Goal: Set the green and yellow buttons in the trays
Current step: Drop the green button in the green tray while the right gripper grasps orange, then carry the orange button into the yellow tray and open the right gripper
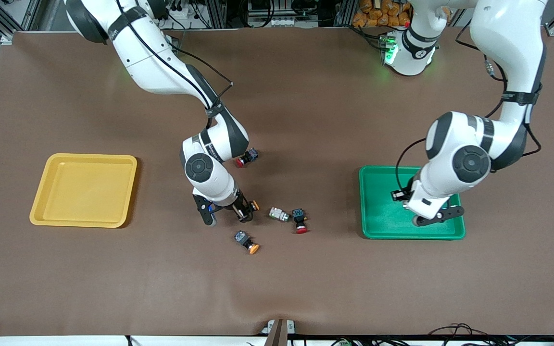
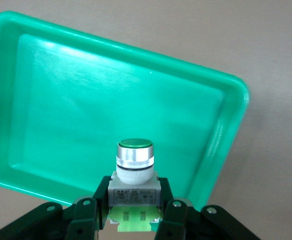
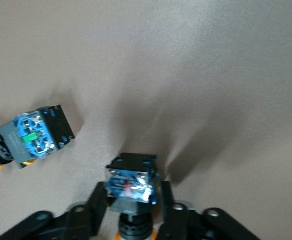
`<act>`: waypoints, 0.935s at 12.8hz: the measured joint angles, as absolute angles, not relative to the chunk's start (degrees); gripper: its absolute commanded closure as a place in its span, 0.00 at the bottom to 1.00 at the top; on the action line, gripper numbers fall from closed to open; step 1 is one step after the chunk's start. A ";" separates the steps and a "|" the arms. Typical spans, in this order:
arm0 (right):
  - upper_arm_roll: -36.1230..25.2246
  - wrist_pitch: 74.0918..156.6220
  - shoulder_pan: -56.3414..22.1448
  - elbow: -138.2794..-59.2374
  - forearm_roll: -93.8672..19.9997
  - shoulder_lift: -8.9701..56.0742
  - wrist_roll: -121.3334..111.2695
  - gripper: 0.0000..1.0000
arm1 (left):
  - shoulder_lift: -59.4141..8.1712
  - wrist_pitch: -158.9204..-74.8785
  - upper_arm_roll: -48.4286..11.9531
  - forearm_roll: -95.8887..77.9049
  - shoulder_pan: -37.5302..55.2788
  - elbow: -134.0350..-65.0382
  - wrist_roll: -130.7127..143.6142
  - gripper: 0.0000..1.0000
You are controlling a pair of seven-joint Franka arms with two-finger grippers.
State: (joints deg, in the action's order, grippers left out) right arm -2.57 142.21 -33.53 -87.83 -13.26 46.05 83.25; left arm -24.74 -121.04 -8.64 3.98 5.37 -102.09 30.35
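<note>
Your left gripper (image 2: 133, 212), over the green tray (image 1: 378, 226), clamps a green button (image 2: 134, 165) cap-up, seemingly poised to set it inside. Your right gripper (image 3: 133, 210) is closing on a yellow button (image 3: 132, 182) just off the surface (image 1: 306, 96), likely bound for the yellow tray (image 1: 41, 211). Another yellow button (image 1: 246, 241) and a second green button (image 1: 279, 214) lie nearby, beside two red-capped switches (image 1: 299, 220).
</note>
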 measured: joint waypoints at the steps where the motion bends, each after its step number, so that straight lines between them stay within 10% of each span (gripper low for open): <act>1: -2.63 141.10 -33.53 -87.49 -13.25 46.05 83.03 1.00 | -24.75 -121.10 -8.65 4.48 4.91 -102.72 30.35 1.00; 8: -4.15 105.05 -27.01 -80.09 -13.11 41.38 66.29 1.00 | -26.77 -124.80 -8.64 6.59 1.42 -104.31 30.19 1.00; 12: -4.92 98.73 -22.09 -85.03 -9.12 36.49 51.39 1.00 | -28.31 -128.15 -8.65 10.65 1.02 -104.34 30.19 1.00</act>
State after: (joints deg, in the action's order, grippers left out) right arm -4.92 98.73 -22.09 -85.03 -9.12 36.49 51.39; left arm -28.31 -128.15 -8.65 10.65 1.02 -104.34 30.19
